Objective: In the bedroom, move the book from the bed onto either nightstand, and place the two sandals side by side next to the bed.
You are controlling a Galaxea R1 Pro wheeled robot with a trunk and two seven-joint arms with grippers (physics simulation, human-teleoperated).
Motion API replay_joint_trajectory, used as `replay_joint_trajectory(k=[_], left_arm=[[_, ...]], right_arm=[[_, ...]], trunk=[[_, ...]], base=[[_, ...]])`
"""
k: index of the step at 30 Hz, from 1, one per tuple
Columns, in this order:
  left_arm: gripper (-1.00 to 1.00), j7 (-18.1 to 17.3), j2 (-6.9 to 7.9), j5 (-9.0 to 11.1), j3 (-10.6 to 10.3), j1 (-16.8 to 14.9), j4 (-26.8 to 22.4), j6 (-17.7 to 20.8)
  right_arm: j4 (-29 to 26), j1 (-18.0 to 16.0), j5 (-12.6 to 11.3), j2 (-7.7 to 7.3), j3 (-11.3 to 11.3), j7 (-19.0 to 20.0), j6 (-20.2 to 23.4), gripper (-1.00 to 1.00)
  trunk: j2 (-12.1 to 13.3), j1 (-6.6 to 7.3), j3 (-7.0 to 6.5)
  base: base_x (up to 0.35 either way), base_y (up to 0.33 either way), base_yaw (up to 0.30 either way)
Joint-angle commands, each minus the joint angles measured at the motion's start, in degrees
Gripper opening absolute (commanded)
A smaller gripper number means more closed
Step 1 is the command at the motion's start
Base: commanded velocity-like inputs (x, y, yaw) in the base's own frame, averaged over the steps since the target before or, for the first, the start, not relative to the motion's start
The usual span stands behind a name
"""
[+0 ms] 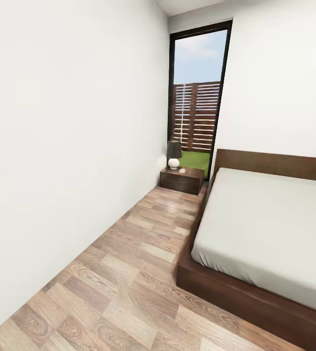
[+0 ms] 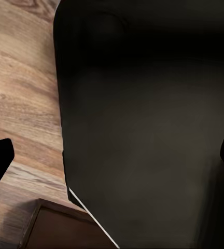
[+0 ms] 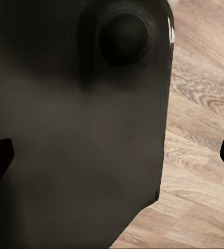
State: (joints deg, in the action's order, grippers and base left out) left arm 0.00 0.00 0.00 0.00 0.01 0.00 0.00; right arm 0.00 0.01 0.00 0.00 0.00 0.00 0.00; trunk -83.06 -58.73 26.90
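Both grippers hang with fingers spread wide and nothing between them: the left gripper [image 2: 112, 150] and right gripper [image 3: 112, 150] each show dark fingertips at the frame edges, over the robot's matte black body and the grained wood-plank floor [image 1: 128, 273]. You are on the approach, so roll down the aisle and turn your head over the bed [image 1: 270, 229]; its smooth pale grey mattress in a dark brown frame shows no book here. The low, glossy two-drawer nightstand [image 1: 181, 180] stands by the headboard, carrying a small lamp [image 1: 173, 155].
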Motion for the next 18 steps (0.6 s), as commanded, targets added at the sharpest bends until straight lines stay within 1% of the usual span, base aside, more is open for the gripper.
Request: replay_joint_trajectory(k=[1,3,18], left_arm=[[1.0,-0.1,-0.27,0.1,-0.1,0.0,-0.3,0.3],[1.0,-0.1,-0.27,0.1,-0.1,0.0,-0.9,0.8],[1.0,-0.1,-0.26,0.1,-0.1,0.0,-1.5,0.7]], right_arm=[[-0.1,-0.3,-0.3,-0.09,-0.3,0.3,0.3,1.0],[-0.1,-0.4,-0.4,-0.09,-0.3,0.7,0.8,1.0],[0.0,-0.4,-0.3,-0.09,-0.4,0.5,0.8,1.0]], trunk=[[0.0,0.0,0.03],[0.0,0.0,0.03],[0.0,0.0,0.03]], base=[[0.0,0.0,0.0],[0.0,0.0,0.0],[0.0,0.0,-0.002]])
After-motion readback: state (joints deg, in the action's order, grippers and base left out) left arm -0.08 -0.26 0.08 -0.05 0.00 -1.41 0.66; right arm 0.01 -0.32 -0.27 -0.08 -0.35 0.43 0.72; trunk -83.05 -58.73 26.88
